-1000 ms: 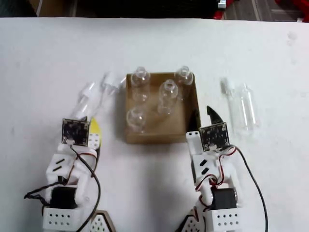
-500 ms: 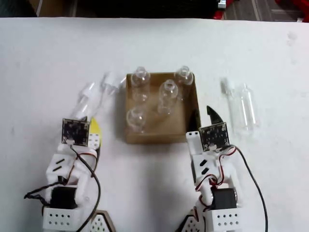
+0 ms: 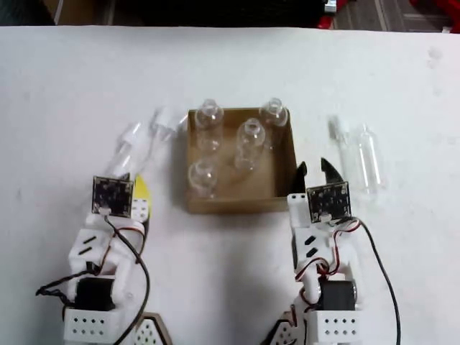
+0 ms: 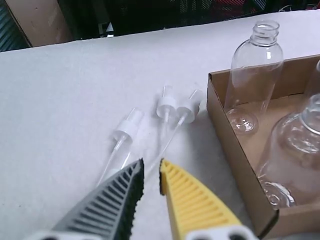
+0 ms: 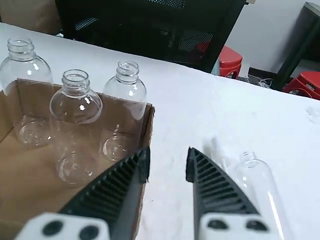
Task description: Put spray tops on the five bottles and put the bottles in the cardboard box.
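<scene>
Four bottles (image 3: pixel 248 140) stand upright in the cardboard box (image 3: pixel 230 206) in the middle of the bench (image 3: pixel 65 79). The fifth bottle (image 3: pixel 368 167) lies flat toward the right edge, one spray top beside it, the others toward the left. The right end effector (image 5: pixel 166 162) is spread and empty. The left end effector (image 4: pixel 150 182) is slightly parted and empty.

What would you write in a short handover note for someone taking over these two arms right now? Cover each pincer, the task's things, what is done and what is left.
Left pincer: slightly open, empty, near three loose spray tops lying left of the cardboard box.
Right pincer: open, empty, by the box's right wall.
Four bottles stand in the box, necks bare. The fifth bottle lies on the table right of the box, one spray top beside it.
Done: four bottles boxed, none capped.
Left: fit every top, box the fifth bottle.
</scene>
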Motion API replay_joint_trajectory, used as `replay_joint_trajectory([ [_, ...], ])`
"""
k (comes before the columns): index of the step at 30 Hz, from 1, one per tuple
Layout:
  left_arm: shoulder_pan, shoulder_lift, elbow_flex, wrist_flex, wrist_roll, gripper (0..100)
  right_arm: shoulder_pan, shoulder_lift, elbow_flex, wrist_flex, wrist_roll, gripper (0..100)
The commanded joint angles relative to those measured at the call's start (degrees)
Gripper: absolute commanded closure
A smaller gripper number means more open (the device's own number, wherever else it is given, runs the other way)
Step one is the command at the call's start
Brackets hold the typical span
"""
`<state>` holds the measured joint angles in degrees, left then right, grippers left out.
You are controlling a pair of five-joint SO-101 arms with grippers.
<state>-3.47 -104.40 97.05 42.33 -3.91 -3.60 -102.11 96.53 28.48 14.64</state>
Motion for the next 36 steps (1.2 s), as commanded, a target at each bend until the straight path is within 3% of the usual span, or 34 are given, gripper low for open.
replay_joint_trajectory([
  [1, 0.48, -0.40, -0.09, -0.88, -0.44, 94, 0.92, -0.22, 0.35, -0.40, 0.79, 89.8],
  [5, 0.48, -0.40, -0.09, -0.88, -0.44, 94, 1.10, -0.22, 0.35, -0.40, 0.79, 99.4],
  [16, 0.48, -0.40, -0.09, -0.88, -0.44, 94, 1.71, -0.22, 0.35, -0.84, 0.26, 84.7],
  [23, 0.48, -0.40, -0.09, -0.88, -0.44, 94, 3.12, -0.22, 0.18, -0.92, 0.26, 80.7],
  [25, 0.48, -0.40, -0.09, -0.88, -0.44, 94, 4.09, -0.22, -0.18, -1.01, 0.70, 83.7],
  [28, 0.48, -0.40, -0.09, -0.97, -0.44, 94, 5.23, -0.22, -0.79, -0.92, 0.26, 99.8],
  [32, 0.48, -0.40, -0.09, -1.05, -0.44, 94, 5.05, -0.22, -1.23, -0.92, 0.18, 82.0],
  [36, 0.57, -0.40, -0.09, -0.97, -0.44, 94, 7.78, 1.36, -7.65, 1.36, -2.90, 83.2],
])
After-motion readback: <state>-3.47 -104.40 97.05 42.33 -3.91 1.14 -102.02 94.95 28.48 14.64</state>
